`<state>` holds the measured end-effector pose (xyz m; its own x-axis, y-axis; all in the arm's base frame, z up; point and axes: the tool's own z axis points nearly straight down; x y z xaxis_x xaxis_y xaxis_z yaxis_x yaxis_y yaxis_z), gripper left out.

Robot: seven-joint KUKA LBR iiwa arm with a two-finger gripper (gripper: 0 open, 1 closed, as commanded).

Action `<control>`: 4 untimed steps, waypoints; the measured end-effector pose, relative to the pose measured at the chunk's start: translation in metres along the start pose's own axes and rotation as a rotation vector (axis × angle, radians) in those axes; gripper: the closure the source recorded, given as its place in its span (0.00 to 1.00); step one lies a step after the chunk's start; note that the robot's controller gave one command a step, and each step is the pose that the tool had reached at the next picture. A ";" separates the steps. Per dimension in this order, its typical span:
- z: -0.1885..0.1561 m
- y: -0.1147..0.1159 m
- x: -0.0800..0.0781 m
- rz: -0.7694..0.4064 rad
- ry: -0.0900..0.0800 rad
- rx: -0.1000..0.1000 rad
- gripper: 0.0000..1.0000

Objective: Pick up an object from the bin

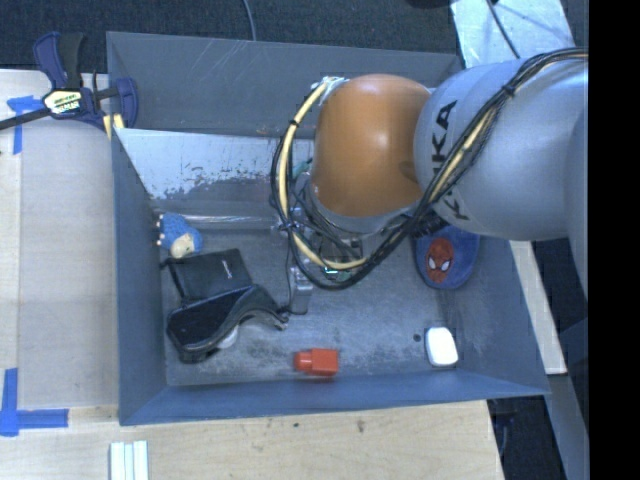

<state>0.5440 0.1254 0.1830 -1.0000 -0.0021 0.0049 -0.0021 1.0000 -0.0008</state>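
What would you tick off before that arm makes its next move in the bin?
1. Gripper low inside the bin, by the right end of the black curved thing: ok.
2. Something held: cannot tell.
3. Red block lies free, apart from the gripper: ok.
4. White piece lies alone, in the view's lower right: ok.
5. Blue Spider-Man thing in full sight: not ok, the arm covers part.

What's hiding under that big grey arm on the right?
A blue thing with a Spider-Man face pokes out below the arm; its upper part is covered, so its full shape is unclear.
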 end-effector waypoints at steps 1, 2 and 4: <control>0.116 0.072 0.014 -0.206 -0.002 0.000 0.00; 0.083 0.113 -0.034 -0.026 -0.003 0.000 0.00; 0.111 0.102 -0.048 0.309 0.004 -0.003 0.00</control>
<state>0.5912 0.2277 0.0719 -0.9532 0.3021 0.0086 0.3021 0.9533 -0.0004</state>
